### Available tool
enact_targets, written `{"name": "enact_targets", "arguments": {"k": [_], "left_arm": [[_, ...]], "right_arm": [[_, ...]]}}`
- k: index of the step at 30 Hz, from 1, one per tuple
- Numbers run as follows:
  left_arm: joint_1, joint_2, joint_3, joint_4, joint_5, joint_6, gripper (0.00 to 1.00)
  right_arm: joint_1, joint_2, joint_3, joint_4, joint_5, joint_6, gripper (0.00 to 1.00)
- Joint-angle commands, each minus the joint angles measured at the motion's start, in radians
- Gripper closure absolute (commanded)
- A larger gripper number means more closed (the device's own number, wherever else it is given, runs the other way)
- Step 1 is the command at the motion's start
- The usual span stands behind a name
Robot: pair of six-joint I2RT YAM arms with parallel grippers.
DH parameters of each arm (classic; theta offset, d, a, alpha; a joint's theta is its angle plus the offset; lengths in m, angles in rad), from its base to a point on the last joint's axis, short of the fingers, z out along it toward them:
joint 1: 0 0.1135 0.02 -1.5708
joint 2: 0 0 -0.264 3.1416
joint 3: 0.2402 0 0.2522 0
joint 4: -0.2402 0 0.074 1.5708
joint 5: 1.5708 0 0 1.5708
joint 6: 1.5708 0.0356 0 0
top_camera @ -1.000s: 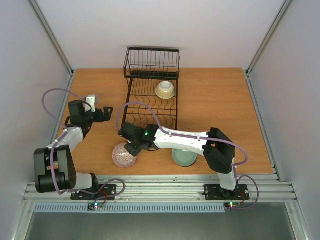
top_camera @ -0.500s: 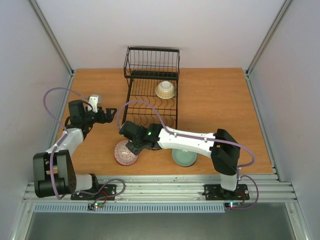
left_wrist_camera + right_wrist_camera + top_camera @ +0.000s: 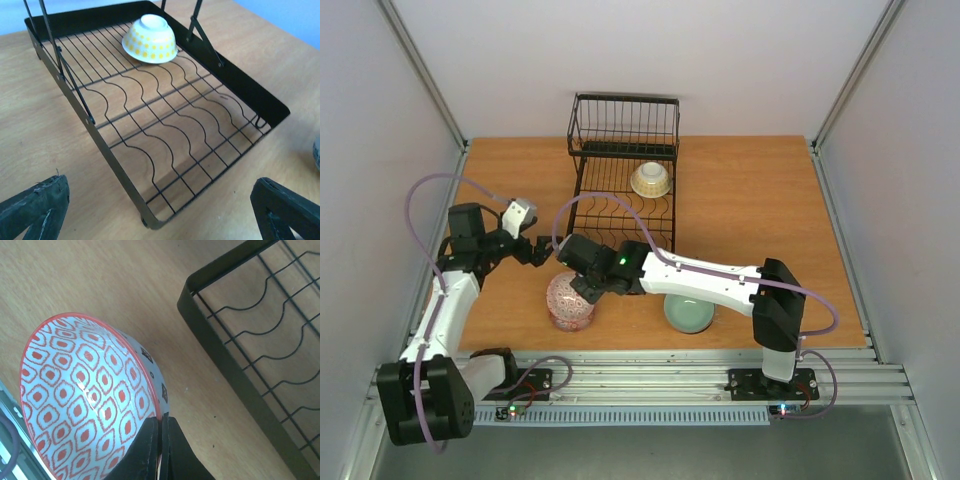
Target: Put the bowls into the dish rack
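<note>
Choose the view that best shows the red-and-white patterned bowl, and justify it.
Right wrist: the red-and-white patterned bowl fills much of the left half of the frame, its rim pinched by the right gripper. Top external shows it small, partly under that gripper. Left wrist shows no recognisable part of it.

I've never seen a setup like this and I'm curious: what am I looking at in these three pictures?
Two robot arms are bolted at the near edge of a wooden table. One picture looks down from above; the other two come from cameras on each wrist. On the table sit a black wire dish rack, with a yellow-dotted bowl upside down in it, and a green bowl. The right gripper pinches the rim of a red-patterned bowl. The left gripper is open, facing the rack.
</note>
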Motion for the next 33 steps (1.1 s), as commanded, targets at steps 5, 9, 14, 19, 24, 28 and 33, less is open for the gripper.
{"name": "enact_targets", "arguments": {"k": [5,9,14,19,24,28,33], "left_arm": [[-0.002,-0.075,0.06,-0.343,0.06,0.206,0.01],[-0.002,-0.081,0.078,-0.412,0.087,0.212,0.0],[-0.001,-0.104,0.085,-0.484,0.145,0.251,0.01],[-0.002,-0.098,0.048,-0.484,0.149,0.289,0.01],[-0.003,-0.086,0.023,-0.494,0.151,0.334,0.01],[-0.003,-0.089,0.01,-0.466,0.147,0.325,0.01],[-0.003,-0.076,-0.001,-0.421,0.125,0.279,0.13]], "right_arm": [[0.007,-0.052,0.098,-0.018,0.079,-0.036,0.99],[0.007,-0.053,0.104,-0.021,0.105,-0.042,0.99],[0.007,-0.064,0.101,-0.022,0.142,-0.049,0.99],[0.006,-0.084,0.102,-0.025,0.183,-0.066,0.99],[0.004,-0.108,0.107,-0.031,0.215,-0.082,0.99],[0.004,-0.129,0.109,-0.025,0.211,-0.088,0.99],[0.005,-0.132,0.119,-0.018,0.204,-0.094,0.99]]}}
